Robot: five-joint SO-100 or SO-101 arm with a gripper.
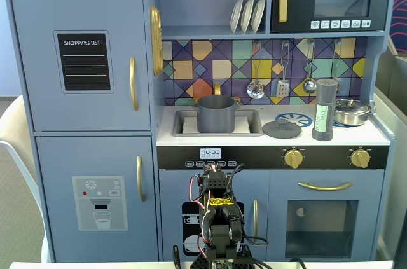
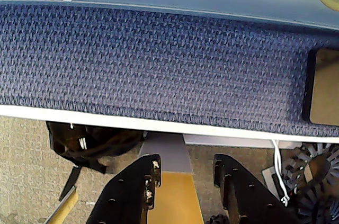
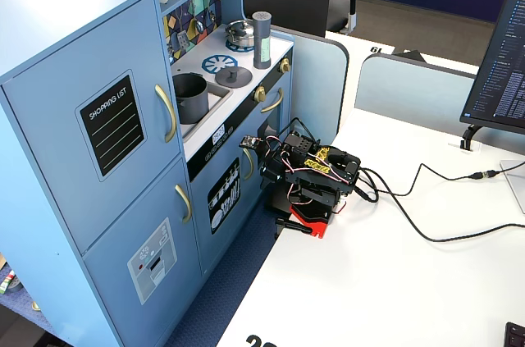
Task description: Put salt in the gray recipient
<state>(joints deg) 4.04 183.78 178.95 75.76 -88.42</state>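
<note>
Arm [image 3: 312,179] is folded low on the white desk [image 3: 394,281], in front of the toy kitchen [image 1: 82,91]. In a fixed view its base is cut off by the bottom edge, so only the upper links and wiring show.

Gripper [image 2: 183,173]: the wrist view shows both black fingers [image 2: 135,187] parted by a moderate gap, nothing between them. Fingertips point at a blue textured strip [image 2: 159,60] and a white edge; whatever lies below the fingers is cropped. In either fixed view I can't make out the jaws at all, as they're buried in the folded arm.

Salt [image 1: 324,109] stands upright on the right of the counter, between the flat gray lid [image 1: 282,129] and the shiny steel pan [image 1: 351,112], well apart from the arm. Label text reads SALT.

Gray recipient [image 1: 216,114] sits in the sink [image 1: 251,130], upright; its inside isn't visible from the front, and in another fixed view [image 3: 190,98] it's too dark to tell.
</note>
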